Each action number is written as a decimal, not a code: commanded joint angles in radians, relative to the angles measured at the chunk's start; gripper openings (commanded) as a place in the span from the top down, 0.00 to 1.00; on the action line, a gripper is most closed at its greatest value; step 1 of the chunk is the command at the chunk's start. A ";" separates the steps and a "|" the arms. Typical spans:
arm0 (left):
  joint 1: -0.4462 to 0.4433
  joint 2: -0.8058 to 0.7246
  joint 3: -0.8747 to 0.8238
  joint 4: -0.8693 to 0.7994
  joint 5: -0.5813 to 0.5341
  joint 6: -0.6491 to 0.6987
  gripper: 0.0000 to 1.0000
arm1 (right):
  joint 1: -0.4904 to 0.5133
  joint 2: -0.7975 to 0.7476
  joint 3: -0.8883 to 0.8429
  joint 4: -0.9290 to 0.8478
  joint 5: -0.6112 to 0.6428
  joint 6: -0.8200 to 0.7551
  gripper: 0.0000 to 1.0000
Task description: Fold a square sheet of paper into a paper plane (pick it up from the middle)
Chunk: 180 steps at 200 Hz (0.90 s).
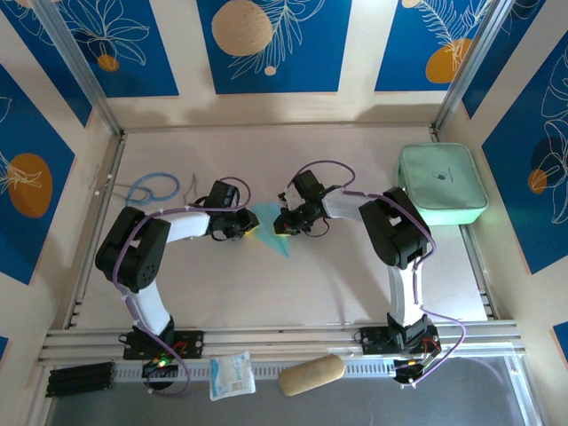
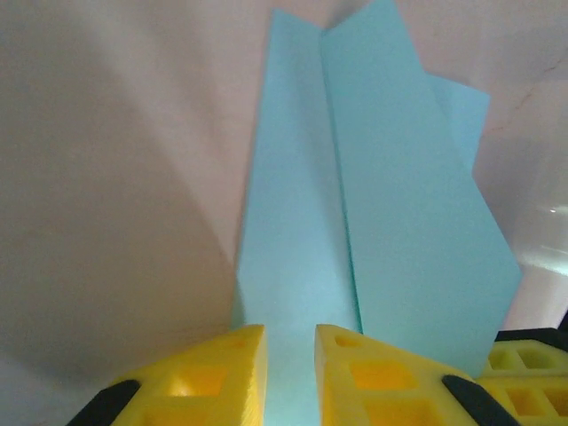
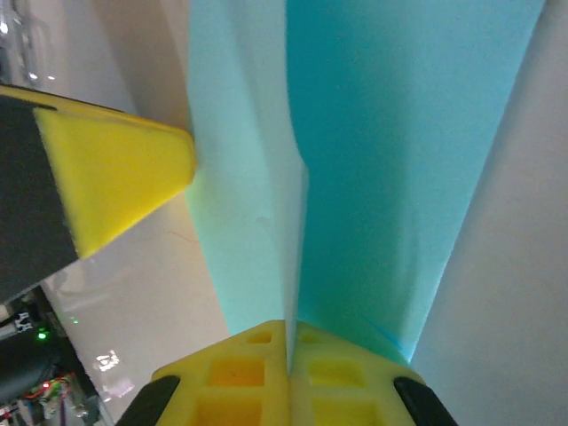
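Paper: the light-blue paper plane (image 1: 266,220), a narrow pointed folded sheet with a centre crease, lies over the middle of the pale wooden table (image 1: 266,293) between the two hands, its tip toward the near edge. I cannot tell whether it rests on the table or is lifted.
Right hand: the right hand (image 3: 288,333) is clenched on the plane's raised centre fold, its yellow fingers pressed flat together with the paper edge between them.
Left hand: the left hand (image 2: 291,342) has its fingers slightly parted, with paper running through the gap. It looks released rather than clamped.
Step in hand: probably setting the centre crease, with a wing fold to follow.
Doing it well: keep the right hand's grip firm as the anchor. Close the left hand squarely on the crease line, and slide along it without twisting.
Risk: an uneven pull could skew the fold or tear the thin sheet.
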 commanded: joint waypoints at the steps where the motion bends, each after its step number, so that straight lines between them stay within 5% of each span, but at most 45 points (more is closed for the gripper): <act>1: 0.012 -0.105 0.006 0.008 0.011 0.018 0.76 | -0.023 -0.055 -0.016 0.069 -0.108 0.049 1.00; 86: 0.012 -0.218 -0.109 0.448 0.231 -0.206 0.56 | -0.128 -0.149 -0.133 0.468 -0.420 0.381 1.00; 138: 0.012 -0.126 -0.092 0.657 0.293 -0.337 0.53 | -0.137 -0.188 -0.166 0.543 -0.461 0.446 1.00; 180: 0.012 -0.111 -0.092 0.672 0.285 -0.355 0.53 | -0.140 -0.202 -0.194 0.597 -0.473 0.489 1.00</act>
